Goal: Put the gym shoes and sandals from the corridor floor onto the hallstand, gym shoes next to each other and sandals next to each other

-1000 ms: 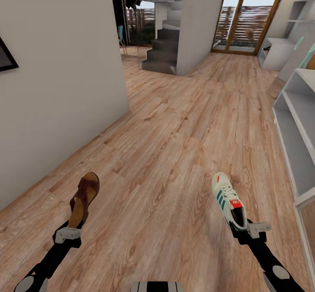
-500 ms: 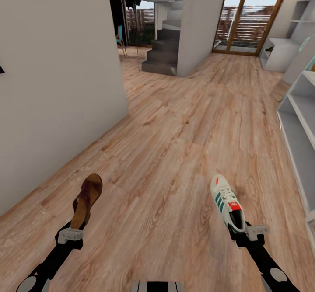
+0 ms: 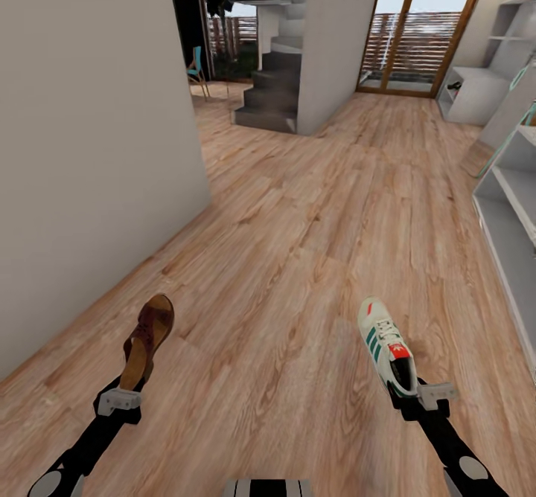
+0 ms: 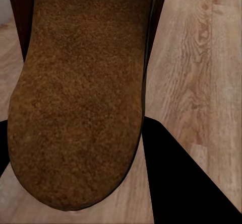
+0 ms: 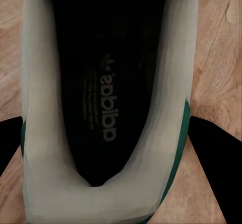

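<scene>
From the head view, the left gripper point(image 3: 123, 395) holds a brown sandal point(image 3: 148, 339) by its heel end, and the right gripper point(image 3: 417, 395) holds a cream sneaker point(image 3: 386, 345) by its heel. Both shoes are carried above the wooden floor point(image 3: 298, 259), well apart from each other, one on each side of the robot.

The sandal's long axis runs away from the robot, its toe pointing forward and leaning slightly to the right; it is held upright, so the tan footbed faces up, with dark straps on both sides. The sneaker also lies lengthwise away from the robot, its toe pointing forward and a little to the left, with the laces, green stripes and orange-red tongue patch facing up.

The wrist views add what the head view cannot. The left wrist view looks straight onto the sandal's rough brown footbed point(image 4: 83, 93), rounded at the heel, with dark strap edges on either side and floor planks point(image 4: 201, 68) beyond. The right wrist view looks down into the sneaker's dark lining point(image 5: 108, 83), where a printed logo and lettering show on the insole, framed by the pale collar and a green strip at the heel.

Only the head view shows the surroundings: a pale grey rack point(image 3: 510, 214) along the right edge, a white wall point(image 3: 89, 147) on the left, a staircase point(image 3: 272, 91) ahead and a wood-framed glass door point(image 3: 417, 28) beyond.
</scene>
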